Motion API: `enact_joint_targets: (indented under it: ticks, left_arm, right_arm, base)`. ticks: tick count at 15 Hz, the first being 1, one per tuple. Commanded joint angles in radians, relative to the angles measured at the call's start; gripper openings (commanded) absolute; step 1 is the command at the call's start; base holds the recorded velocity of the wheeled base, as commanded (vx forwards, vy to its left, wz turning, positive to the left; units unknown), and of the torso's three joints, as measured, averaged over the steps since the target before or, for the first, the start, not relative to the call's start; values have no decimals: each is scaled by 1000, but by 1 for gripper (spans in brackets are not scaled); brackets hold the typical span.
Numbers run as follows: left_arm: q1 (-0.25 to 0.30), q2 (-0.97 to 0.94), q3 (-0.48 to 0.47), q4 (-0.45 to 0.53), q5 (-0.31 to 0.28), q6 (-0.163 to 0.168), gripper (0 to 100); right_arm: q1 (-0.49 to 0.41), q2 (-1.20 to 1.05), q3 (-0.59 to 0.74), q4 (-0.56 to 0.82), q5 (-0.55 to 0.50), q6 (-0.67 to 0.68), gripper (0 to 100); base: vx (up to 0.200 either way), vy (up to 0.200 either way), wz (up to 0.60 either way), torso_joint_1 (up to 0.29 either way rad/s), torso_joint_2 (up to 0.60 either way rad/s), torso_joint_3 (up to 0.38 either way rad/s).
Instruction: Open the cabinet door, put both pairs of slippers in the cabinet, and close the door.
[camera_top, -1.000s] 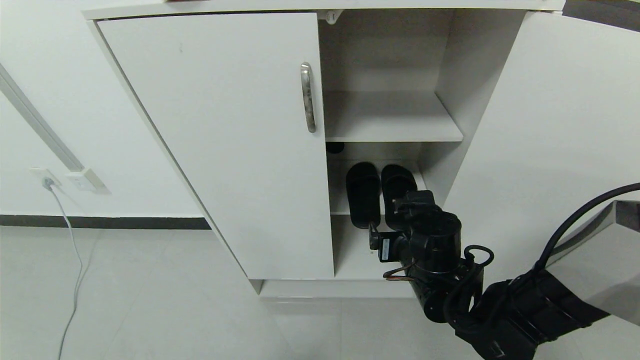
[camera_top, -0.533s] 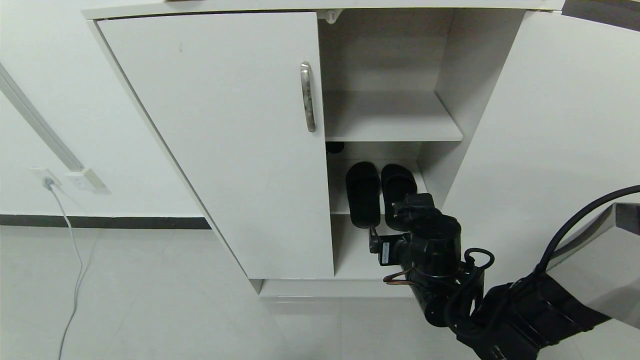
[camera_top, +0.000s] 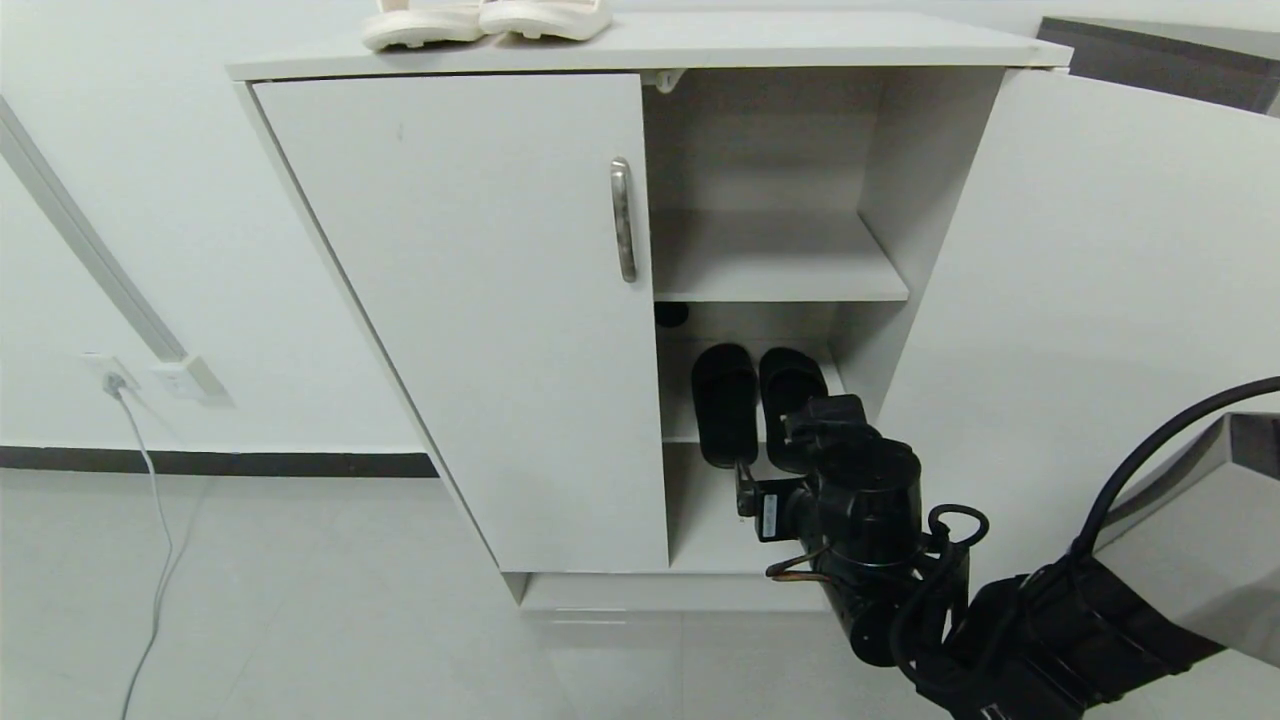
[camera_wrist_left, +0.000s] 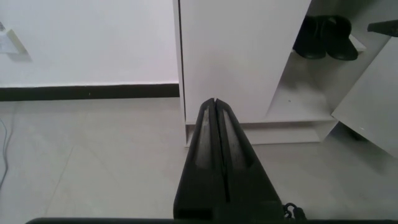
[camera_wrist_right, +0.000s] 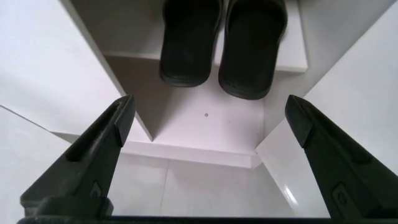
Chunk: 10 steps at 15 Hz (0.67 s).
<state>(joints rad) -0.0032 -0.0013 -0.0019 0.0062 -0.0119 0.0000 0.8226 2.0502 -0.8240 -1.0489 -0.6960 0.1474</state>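
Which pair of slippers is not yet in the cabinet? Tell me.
The cream pair, lying on top of the cabinet. The black pair already lies inside, where the right door stands open.

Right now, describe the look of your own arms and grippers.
The right arm is black, with a round drum-shaped wrist housing, looped black cables, a thin copper-coloured wire and a small white label on its side. The right gripper has two matte black, wedge-shaped fingers. The left gripper is black too, with two long fingers tapering to a rounded tip.
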Motion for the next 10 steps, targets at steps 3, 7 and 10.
enact_joint_targets:
  ticks: [3,7,10]
  left_arm:
    - [0,1,0,0,0,2,0]
    - [0,1,0,0,1,2,0]
    - [0,1,0,0,0,2,0]
  right_arm:
    - [3,-1,8,0,-2,0,100]
    - [3,1,20,-36,-2,-12,100]
    - [3,1,22,-36,0,-12,100]
  base:
    - [0,0,0,2,4,170]
    - [0,0,0,2,2,19]
    - [0,0,0,0,0,0]
